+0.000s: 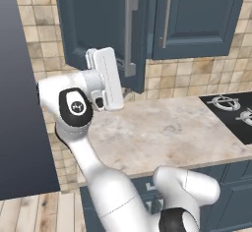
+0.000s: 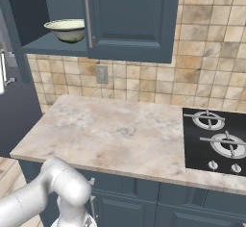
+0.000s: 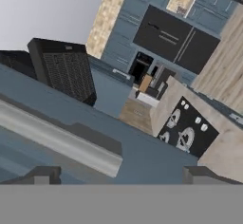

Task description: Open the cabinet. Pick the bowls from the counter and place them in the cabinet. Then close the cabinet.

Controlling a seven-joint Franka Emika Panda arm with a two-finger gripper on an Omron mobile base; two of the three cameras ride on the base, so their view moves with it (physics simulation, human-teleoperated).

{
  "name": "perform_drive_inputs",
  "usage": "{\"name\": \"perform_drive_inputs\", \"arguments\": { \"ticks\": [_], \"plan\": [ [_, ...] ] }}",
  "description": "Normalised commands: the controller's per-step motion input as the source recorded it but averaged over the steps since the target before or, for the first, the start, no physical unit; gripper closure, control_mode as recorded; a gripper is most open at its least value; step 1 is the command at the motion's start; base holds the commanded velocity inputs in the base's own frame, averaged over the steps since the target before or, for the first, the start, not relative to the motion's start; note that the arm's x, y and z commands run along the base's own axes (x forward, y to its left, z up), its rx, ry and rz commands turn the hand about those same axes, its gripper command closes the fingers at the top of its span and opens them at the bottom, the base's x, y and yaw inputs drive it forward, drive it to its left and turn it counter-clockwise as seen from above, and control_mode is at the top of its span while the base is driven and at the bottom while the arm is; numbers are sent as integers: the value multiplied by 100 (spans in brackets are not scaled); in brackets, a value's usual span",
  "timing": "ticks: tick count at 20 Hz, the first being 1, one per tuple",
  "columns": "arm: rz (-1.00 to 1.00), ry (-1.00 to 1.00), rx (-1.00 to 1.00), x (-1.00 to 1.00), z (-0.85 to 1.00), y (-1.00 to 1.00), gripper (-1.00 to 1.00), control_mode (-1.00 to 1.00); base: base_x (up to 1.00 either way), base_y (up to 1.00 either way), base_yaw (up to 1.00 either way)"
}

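Observation:
The cabinet (image 1: 197,14) hangs over the counter (image 1: 167,128) with its left door (image 1: 96,19) swung out and its right door shut. My gripper (image 1: 114,78) is open and empty, close against the lower end of the open door's silver handle (image 1: 130,34). In the hand view the gripper (image 3: 123,175) faces the blue door panel, and the handle (image 3: 57,137) lies slantwise just ahead of the fingertips (image 3: 42,174). A pale cream-green bowl (image 2: 67,29) sits on the shelf inside the cabinet (image 2: 129,14). The counter (image 2: 115,134) shows bare marbled stone.
A black stovetop (image 2: 216,134) with burners takes up the right end of the counter. A tall dark panel (image 1: 19,103) stands close on the left of the arm. Blue base cabinets (image 2: 144,202) run under the counter. A wall socket (image 2: 101,74) is set in the tiled backsplash.

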Motion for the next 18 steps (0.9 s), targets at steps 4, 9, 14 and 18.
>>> {"name": "perform_drive_inputs", "arguments": {
  "ticks": [4,9,14,18],
  "plan": [
    [11,0,8,26,0,-68,-100,-100,0,0,0],
    [14,0,8,42,-1,-50,-100,-100,0,0,0],
    [27,0,12,79,-4,-35,-100,-100,0,0,0],
    [31,0,14,99,-2,-44,-100,-100,0,0,0]
  ]
}}
